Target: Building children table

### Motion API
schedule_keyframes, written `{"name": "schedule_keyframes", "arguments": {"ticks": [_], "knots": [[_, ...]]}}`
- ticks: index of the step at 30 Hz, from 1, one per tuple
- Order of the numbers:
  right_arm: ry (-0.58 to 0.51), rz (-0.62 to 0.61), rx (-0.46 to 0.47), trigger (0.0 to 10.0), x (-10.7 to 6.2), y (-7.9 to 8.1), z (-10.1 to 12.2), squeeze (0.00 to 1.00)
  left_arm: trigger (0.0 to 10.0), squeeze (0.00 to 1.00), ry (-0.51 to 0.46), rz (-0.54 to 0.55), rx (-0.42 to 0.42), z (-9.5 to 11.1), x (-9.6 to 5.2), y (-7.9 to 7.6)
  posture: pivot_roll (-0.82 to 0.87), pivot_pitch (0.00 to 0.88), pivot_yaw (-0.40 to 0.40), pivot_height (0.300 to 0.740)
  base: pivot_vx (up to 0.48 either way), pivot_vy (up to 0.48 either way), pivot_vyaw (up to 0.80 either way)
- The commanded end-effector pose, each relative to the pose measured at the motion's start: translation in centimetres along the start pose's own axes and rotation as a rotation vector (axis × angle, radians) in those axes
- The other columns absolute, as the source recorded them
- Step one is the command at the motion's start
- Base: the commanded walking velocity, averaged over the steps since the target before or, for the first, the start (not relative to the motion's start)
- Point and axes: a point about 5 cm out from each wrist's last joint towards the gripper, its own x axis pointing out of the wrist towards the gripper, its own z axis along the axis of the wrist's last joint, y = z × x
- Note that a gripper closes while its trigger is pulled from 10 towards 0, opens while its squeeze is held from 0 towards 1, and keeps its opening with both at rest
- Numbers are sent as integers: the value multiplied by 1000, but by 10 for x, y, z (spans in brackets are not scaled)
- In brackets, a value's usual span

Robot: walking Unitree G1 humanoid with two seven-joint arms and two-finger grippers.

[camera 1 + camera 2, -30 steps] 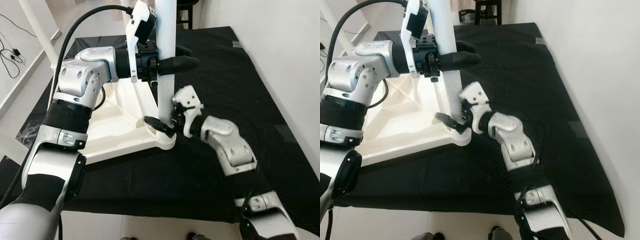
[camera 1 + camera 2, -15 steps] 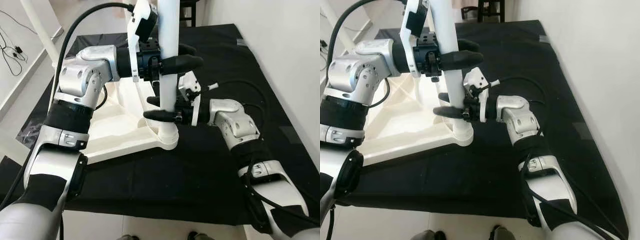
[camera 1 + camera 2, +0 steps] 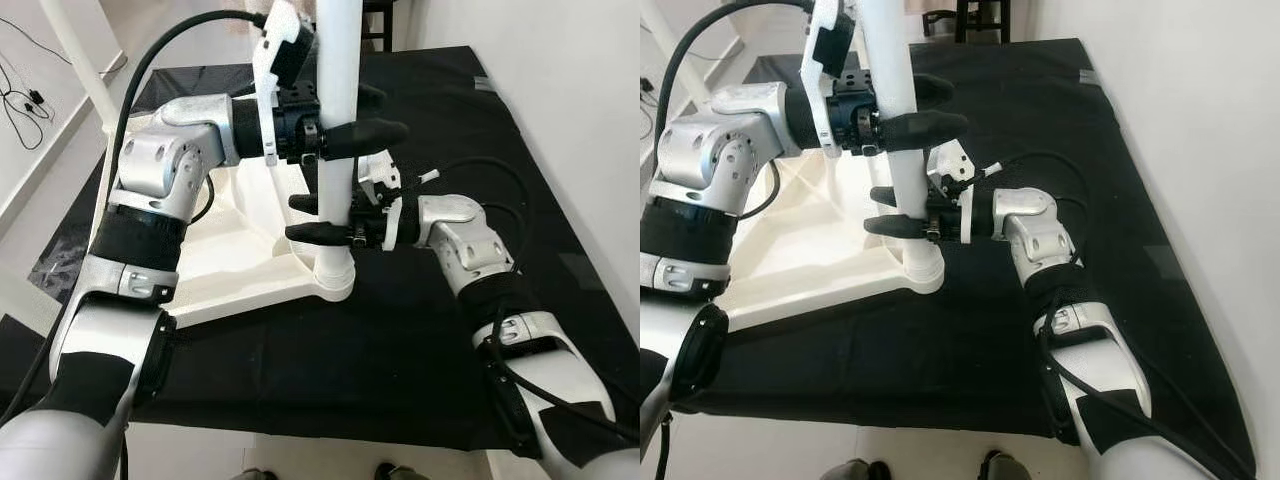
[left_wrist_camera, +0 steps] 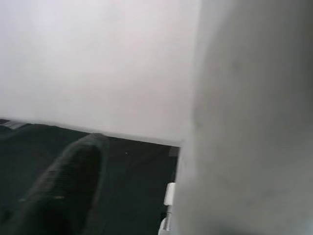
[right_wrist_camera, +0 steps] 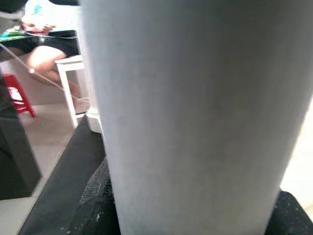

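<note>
Both hands are at the upright white table leg (image 3: 336, 120): left hand (image 3: 345, 125) open around it above, right hand (image 3: 318, 218) pinching below; twist squarely, keeping it plumb in the upturned tabletop's (image 3: 235, 265) corner socket (image 3: 333, 280).

Both arms reach in at the white leg (image 3: 336, 150). Left gripper (image 3: 362, 115) is open around it up high, right gripper (image 3: 312, 218) pinches it lower down.
</note>
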Motion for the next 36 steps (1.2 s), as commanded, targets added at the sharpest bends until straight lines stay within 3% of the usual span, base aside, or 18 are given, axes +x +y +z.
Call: {"name": "schedule_keyframes", "arguments": {"ticks": [1,2,3,5,6,7,8,10,14,20,21,23,24,25,26,34,35,36], "knots": [[47,-39,74,0,8,6,-24,0,10000,698,-15,13,-10,3,-10,1,55,143,55,740,0,0,0],[65,-94,74,0,5,10,-31,0,10000,0,-1,29,-31,2,-31,1,56,152,49,740,0,0,0],[93,-171,102,0,1,20,-43,0,10000,0,19,70,-67,-4,-64,-1,52,158,47,740,0,0,0],[93,-171,102,0,1,20,-43,0,10000,0,19,70,-67,-4,-64,-1,52,158,47,740,0,0,0],[149,-251,144,0,1,38,-58,0,10000,0,63,168,-102,-14,-102,-4,54,167,37,740,0,0,0],[149,-251,144,0,1,38,-58,0,10000,0,63,168,-102,-14,-102,-4,54,167,37,740,0,0,0],[280,-581,201,0,-3,48,-80,0,10000,0,125,269,-140,-29,-137,-11,56,179,19,740,0,0,0],[336,-748,265,0,2,73,-95,0,10000,0,195,329,-196,-49,-166,-29,69,186,17,740,0,0,0],[355,-835,273,0,16,96,-100,0,10000,0,295,346,-307,-85,-188,-71,57,174,22,740,0,0,0],[325,-792,216,0,27,84,-91,0,10000,0,325,373,-389,-105,-188,-107,68,164,5,740,0,0,0],[323,-793,205,4941,28,80,-87,0,10000,0,326,388,-403,-109,-185,-114,75,164,5,740,0,0,0],[333,-815,189,4941,27,77,-84,0,10000,0,332,396,-415,-116,-180,-123,77,164,5,740,0,0,0],[314,-839,189,10000,26,72,-79,0,10000,0,336,397,-431,-129,-169,-136,79,164,5,740,0,0,0],[314,-839,189,10000,26,72,-79,0,10000,0,336,397,-431,-129,-169,-136,79,164,5,740,0,0,0],[275,-804,196,10000,25,69,-76,1000,10000,0,330,386,-442,-134,-161,-142,78,165,7,740,0,0,0],[-16,-478,210,10000,17,56,-42,890,10000,0,278,378,-447,-146,-133,-163,76,162,5,740,0,0,0],[-42,-410,206,10000,14,53,-38,0,10000,0,284,385,-434,-148,-131,-164,76,160,5,740,0,0,0],[-41,-326,180,10000,10,50,-36,0,10000,0,289,403,-413,-151,-129,-166,81,155,-1,740,0,0,0]]}}
